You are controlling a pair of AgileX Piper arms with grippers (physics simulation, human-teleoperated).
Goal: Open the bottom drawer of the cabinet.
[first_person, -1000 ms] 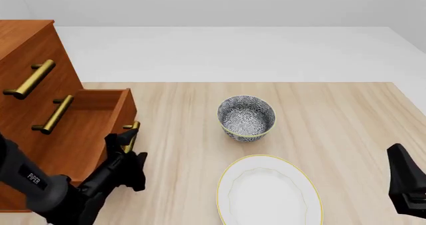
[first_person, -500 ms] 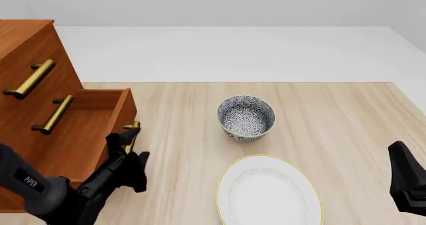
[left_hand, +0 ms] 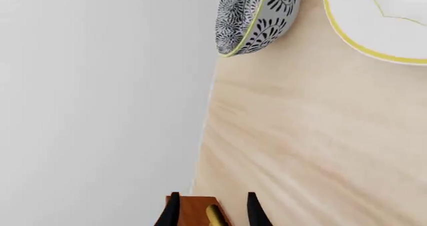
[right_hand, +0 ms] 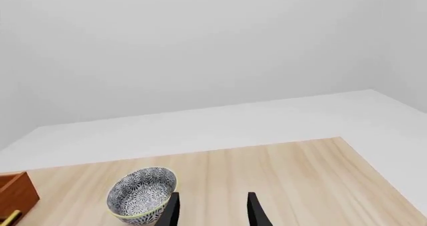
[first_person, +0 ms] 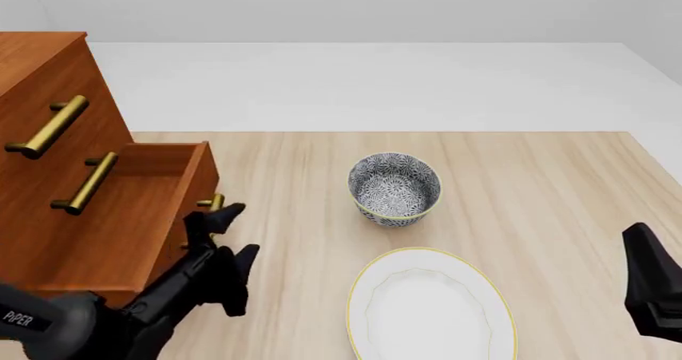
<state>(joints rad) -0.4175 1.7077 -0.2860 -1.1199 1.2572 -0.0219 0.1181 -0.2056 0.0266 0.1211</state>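
Standing: the large reddish-brown wooden cabinet (first_person: 53, 192) at the left edge of the pale wooden worktop (first_person: 554, 192), three drawer fronts, each with a brass bar handle.
Bottom drawer: the lowest box-shaped reddish-brown wooden drawer (first_person: 149, 208) is pulled out toward the worktop's middle, its tray open to the top; what shows of its inside is bare wood.
Upper drawers: the two upper drawers (first_person: 48, 124) sit flush in the cabinet, contents hidden.
Bowl: a round blue-and-white patterned bowl with a yellow rim (first_person: 394, 188) stands upright near the worktop's middle, nothing in it.
Plate: a white plate with a thin yellow rim (first_person: 432, 308) lies nearer the arms than the bowl, just beside it, nothing on it.
Left end effector: the black left end effector (first_person: 219, 236) is at the drawer's outer front. Its fingers are parted, one on each side of the drawer's short brass bar handle (left_hand: 215, 217). The left wrist view shows a gap between each finger and the bar, so it grips nothing.
Drawer against end effector: the handle lies between the left fingertips; the drawer box stretches back from there to the cabinet.
Right end effector: the black right end effector (right_hand: 212, 206) is at the worktop's right edge, well apart from the cabinet, fingers parted and holding nothing.
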